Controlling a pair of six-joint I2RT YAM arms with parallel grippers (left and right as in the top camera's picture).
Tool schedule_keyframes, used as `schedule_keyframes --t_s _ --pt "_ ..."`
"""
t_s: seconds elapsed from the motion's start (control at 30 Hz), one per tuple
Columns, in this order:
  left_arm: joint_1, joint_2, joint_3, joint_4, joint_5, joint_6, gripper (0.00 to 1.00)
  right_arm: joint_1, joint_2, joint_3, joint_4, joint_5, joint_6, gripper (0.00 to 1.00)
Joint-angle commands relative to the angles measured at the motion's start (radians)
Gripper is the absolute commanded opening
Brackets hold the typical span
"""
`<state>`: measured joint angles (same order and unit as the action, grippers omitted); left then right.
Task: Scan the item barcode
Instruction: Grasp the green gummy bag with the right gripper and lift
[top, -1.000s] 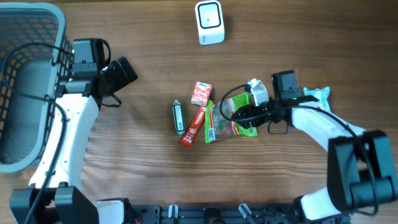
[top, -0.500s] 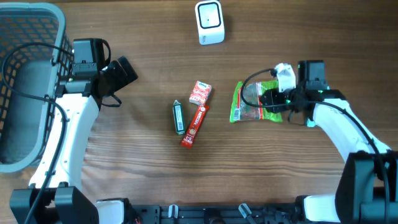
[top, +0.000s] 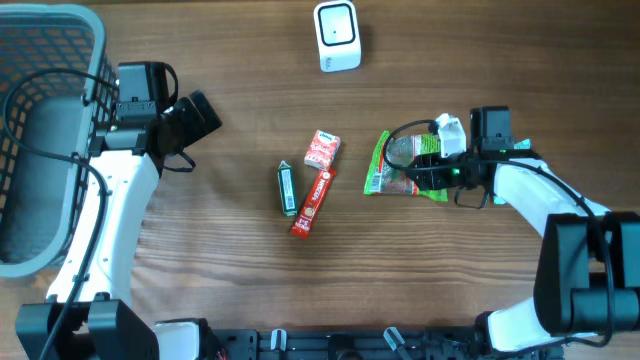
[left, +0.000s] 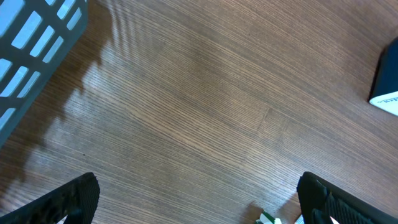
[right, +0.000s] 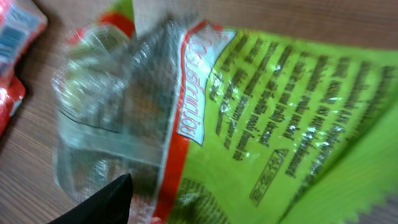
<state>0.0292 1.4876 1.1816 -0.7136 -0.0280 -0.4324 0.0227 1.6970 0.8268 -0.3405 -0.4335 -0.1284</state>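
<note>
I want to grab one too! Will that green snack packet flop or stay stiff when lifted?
Probably floppy: the green snack packet looks like thin, crinkled film. Likely light for its size, being flat. Its glossy surface may be slippery.

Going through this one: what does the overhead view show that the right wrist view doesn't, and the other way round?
Only overhead: the basket, the white scanner, the dark green stick and the left arm, well away from the items. Only right wrist: the bag's printed text, blurred, with no barcode that can be made out. Both: the green snack bag held in the right fingers, and the small red packet, just at the wrist view's left edge.
</note>
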Motion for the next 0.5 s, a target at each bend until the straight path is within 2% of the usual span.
schedule_keyframes --t_s 0.0,0.03,0.07,0.1,0.2,0.27,0.3,0.47 --pt "0.004 -0.006 0.014 0.002 -0.006 -0.002 1.00 0.004 0.053 -0.052 0.043 -0.034 0.027 0.64" --pt "0.004 -0.006 0.014 0.002 -0.006 -0.002 1.00 0.004 0.061 -0.055 0.048 -0.036 0.027 0.55" --pt "0.004 -0.006 0.014 0.002 -0.006 -0.002 1.00 0.004 0.060 -0.054 0.058 -0.039 0.027 0.21" --pt "0.004 -0.006 0.014 0.002 -0.006 -0.002 1.00 0.001 0.053 -0.053 0.067 -0.043 0.025 0.07" --pt "0.004 -0.006 0.014 0.002 -0.006 -0.002 1.00 -0.035 0.002 -0.024 0.039 -0.148 0.015 0.04" --pt "0.004 -0.006 0.014 0.002 -0.006 -0.002 1.00 -0.082 -0.076 0.003 0.037 -0.421 0.025 0.04" --pt "0.004 -0.006 0.014 0.002 -0.006 -0.002 1.00 -0.098 -0.113 0.005 0.036 -0.489 0.024 0.04" --pt "0.004 -0.006 0.014 0.002 -0.006 -0.002 1.00 -0.121 -0.293 0.008 -0.027 -0.586 -0.003 0.04"
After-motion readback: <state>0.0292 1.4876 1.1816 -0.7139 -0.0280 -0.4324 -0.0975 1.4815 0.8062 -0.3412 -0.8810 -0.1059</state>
